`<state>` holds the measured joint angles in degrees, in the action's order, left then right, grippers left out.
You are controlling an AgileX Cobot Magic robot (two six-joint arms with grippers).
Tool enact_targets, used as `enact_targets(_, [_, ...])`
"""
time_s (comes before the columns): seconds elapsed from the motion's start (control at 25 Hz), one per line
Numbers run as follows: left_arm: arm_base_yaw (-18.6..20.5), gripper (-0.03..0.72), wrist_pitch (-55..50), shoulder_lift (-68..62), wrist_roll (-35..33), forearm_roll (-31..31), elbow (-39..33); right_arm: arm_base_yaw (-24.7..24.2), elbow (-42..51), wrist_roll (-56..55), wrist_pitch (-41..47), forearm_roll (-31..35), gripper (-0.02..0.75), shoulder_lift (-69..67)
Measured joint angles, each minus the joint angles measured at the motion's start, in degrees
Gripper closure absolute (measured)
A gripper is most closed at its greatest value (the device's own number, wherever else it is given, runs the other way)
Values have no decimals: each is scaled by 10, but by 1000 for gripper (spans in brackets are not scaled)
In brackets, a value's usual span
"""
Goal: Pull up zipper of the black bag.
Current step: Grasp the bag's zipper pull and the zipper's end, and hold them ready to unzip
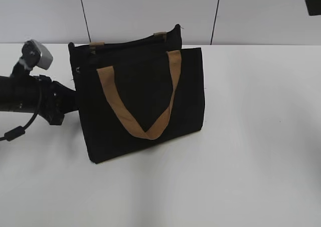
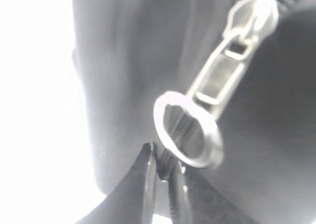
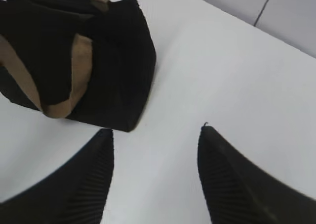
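**Left wrist view: fingertips pressed together just under the zipper's ring**

Left wrist view shows the left gripper (image 2: 163, 172) up against the black bag (image 2: 148, 61), its two dark ribbed fingertips (image 2: 148, 184) drawn nearly together with only a thin slit between them. Whether anything is pinched in that slit cannot be told; the silvery ring of the zipper (image 2: 217, 80) hangs just above the tips and seems to touch them, blurred by closeness. Above the ring, the flat metal pull tab slants up to the slider at the bag's top edge, where a short run of zipper teeth shows.

Seen from the exterior view, the black bag (image 1: 143, 104) stands upright on the white table (image 1: 251, 162), slightly tilted, with one tan strap handle (image 1: 138, 104) hanging in a V across its front face. The left arm (image 1: 35, 94) reaches in level with the bag's left end, its tip hidden against the fabric about halfway down that end.

Over on the bag's right, the right gripper (image 3: 155, 135) hovers above bare table with its fingers spread wide and holding nothing. The bag (image 3: 108, 61) lies well apart from it, its right end and strap in sight.
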<state>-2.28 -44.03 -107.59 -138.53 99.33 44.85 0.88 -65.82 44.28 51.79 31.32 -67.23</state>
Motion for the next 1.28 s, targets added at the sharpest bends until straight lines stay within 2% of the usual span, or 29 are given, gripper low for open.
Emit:
enact_targets(0.08, [0,658,27,26,27,-8,0,27,0,-4,-15,1,331,0])
enact_targets(0.2, [0,659,59,65,67,-51,0,67,0,-19,-44,2,345,0])
enact_targets(0.44, [0,659,70,133,135,-118,0,143,-5,-45,-84,4,350,-9])
enact_targets(0.84, [0,660,80,237,225,-214,0,247,-143,-117,-31,6,360,-156])
enact_targets(1.0, [0,660,80,259,236,-223,0,293,-195,-125,-21,6,360,-223])
enact_targets(1.28, [0,660,80,276,238,-224,0,341,-264,-120,-17,6,360,-323])
